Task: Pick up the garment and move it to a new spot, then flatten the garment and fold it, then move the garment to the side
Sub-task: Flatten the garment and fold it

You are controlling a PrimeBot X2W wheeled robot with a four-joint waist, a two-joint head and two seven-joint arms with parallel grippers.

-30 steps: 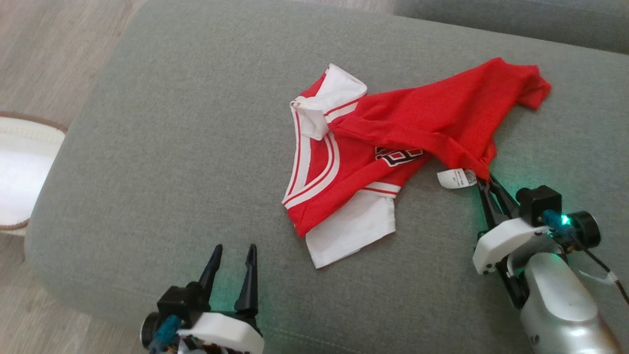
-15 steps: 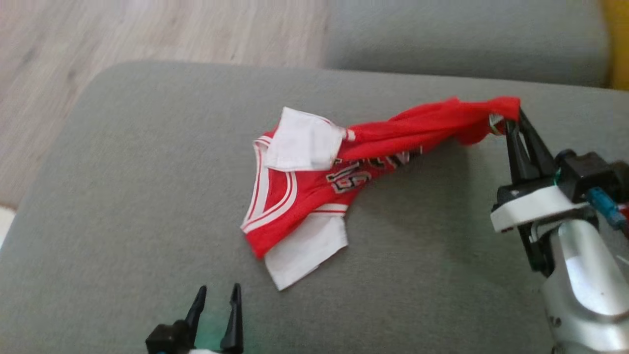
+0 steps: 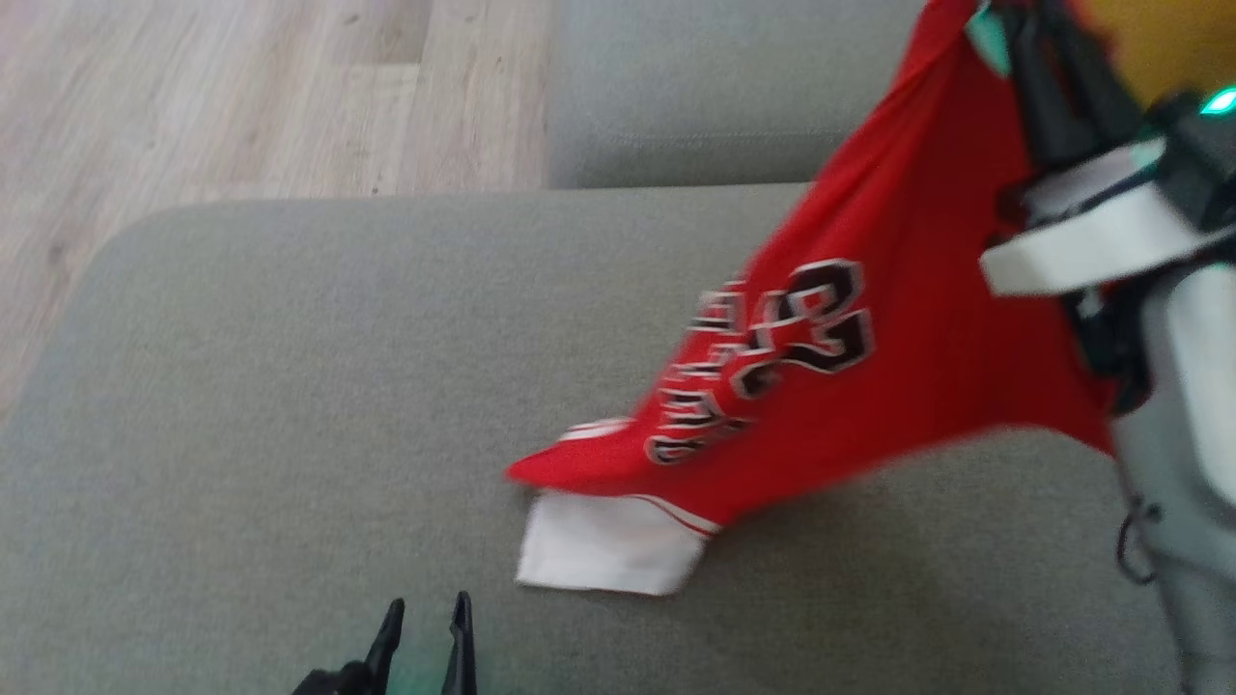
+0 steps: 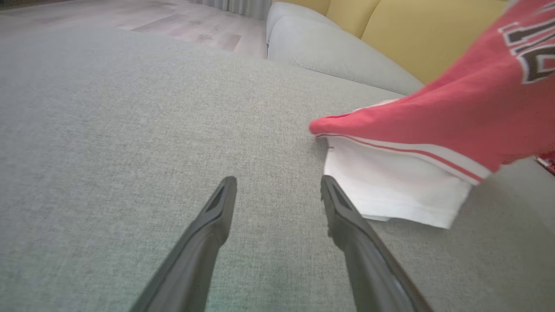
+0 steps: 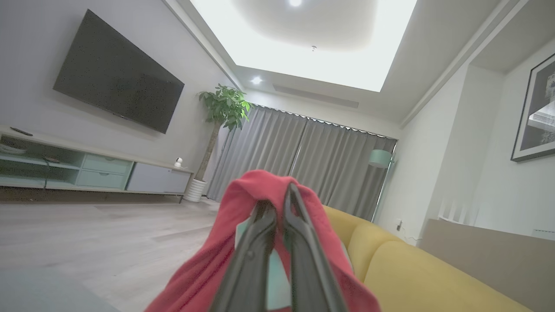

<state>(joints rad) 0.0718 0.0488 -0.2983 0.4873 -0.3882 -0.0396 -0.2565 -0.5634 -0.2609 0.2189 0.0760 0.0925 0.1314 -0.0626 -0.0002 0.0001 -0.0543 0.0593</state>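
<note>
Lift-off is the change: a second ago the right claw (image 5: 277, 203) pinched the jersey (image 3: 850, 386) low on the cushion (image 3: 290, 386); now it sits at the upper right of the frame, clamped shut on that red cloth. The jersey hangs stretched on a diagonal, number showing, with its white sleeve (image 3: 608, 560) still dragging at lower centre, so the pick-up looks nearly done. The left claw (image 4: 277, 180) waits wide open and empty beside the sleeve.

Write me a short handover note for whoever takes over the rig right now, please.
Right gripper: shut on an edge of the red garment, raised high.
Left gripper: open, empty, low over the grey cushion.
Garment: mostly lifted; its white sleeve rests on the cushion.
Done: grasp and lift.
To do: set it at a new spot, flatten, fold, move aside.
</note>
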